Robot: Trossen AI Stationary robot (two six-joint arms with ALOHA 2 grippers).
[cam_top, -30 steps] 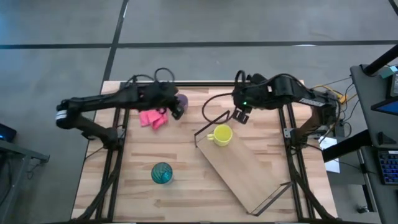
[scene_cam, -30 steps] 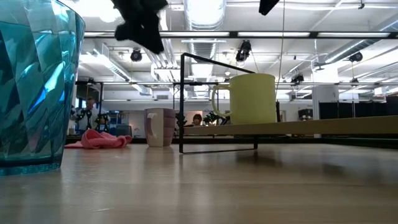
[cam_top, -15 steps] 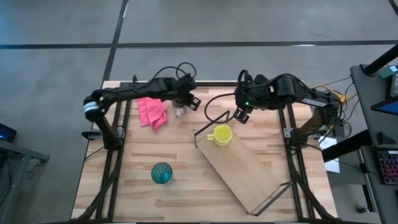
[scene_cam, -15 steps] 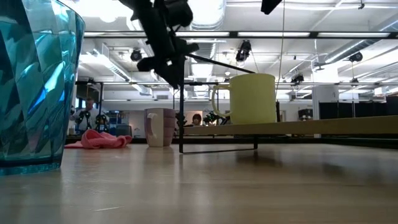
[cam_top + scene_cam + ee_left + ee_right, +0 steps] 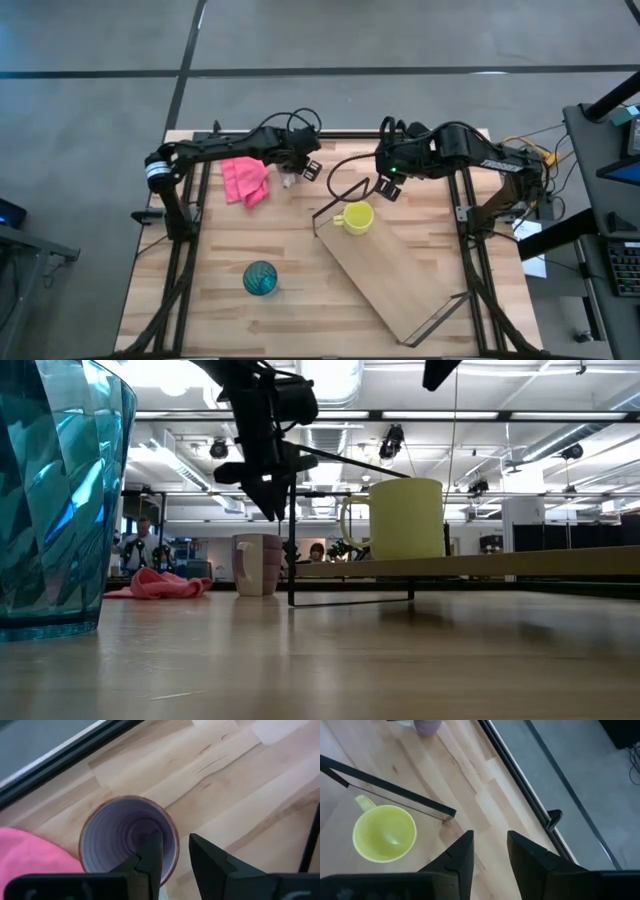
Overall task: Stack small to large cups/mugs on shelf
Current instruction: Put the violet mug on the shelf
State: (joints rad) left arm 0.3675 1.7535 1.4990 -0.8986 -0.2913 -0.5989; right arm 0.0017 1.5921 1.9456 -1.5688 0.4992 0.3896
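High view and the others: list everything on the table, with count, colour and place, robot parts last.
Shelf: one, light plywood with black wire end brackets, lying diagonally on the table's right half.
Yellow mug: one, on the shelf's far end.
Purple mug: one, opaque, on the table near its far edge beside the cloth.
Teal cup: one, ribbed, near-left part of the table.
Pink cloth: one, far-left part of the table.
Left gripper: open, one finger over the purple mug's rim.
Right gripper: open, above the table beyond the yellow mug.

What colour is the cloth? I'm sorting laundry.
Pink; the crumpled fabric cloth shows best in the high view.
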